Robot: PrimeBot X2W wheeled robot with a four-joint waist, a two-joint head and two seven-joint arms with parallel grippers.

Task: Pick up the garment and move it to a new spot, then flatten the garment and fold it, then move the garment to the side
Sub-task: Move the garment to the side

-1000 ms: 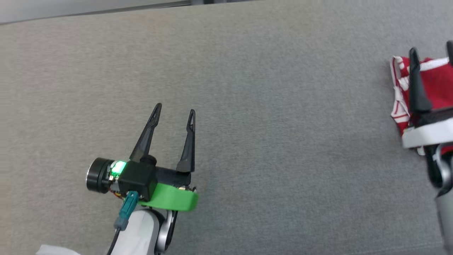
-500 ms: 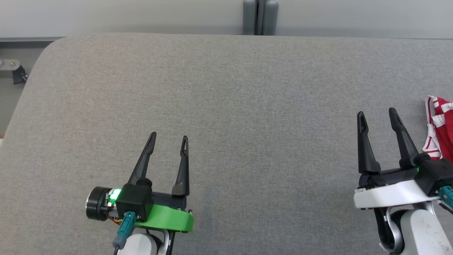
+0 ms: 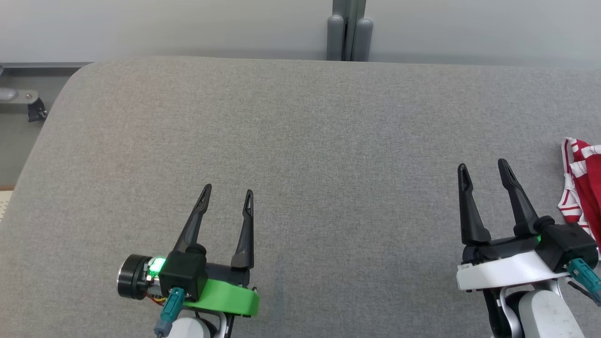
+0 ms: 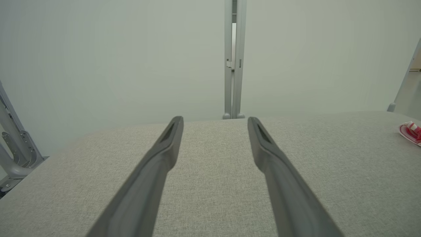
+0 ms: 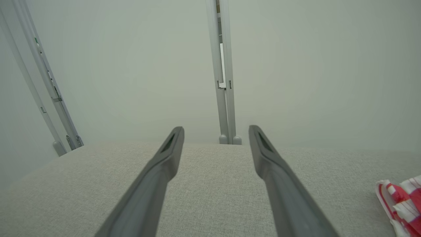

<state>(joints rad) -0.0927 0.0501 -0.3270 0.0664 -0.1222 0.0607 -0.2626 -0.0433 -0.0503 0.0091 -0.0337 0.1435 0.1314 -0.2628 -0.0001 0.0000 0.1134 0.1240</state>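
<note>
Red-and-white striped cloth, the garment (image 3: 586,180), lies bunched at the right edge of the head view, just beside the right end effector (image 3: 482,164) and apart from its fingers. That end effector is spread wide and holds nothing. The left end effector (image 3: 228,189), at lower left, is likewise spread and empty (well apart from the garment). The grey fabric bench (image 3: 300,122) stretches broad between and beyond them; its rounded corner shows at upper left, its far edge along the top.
</note>
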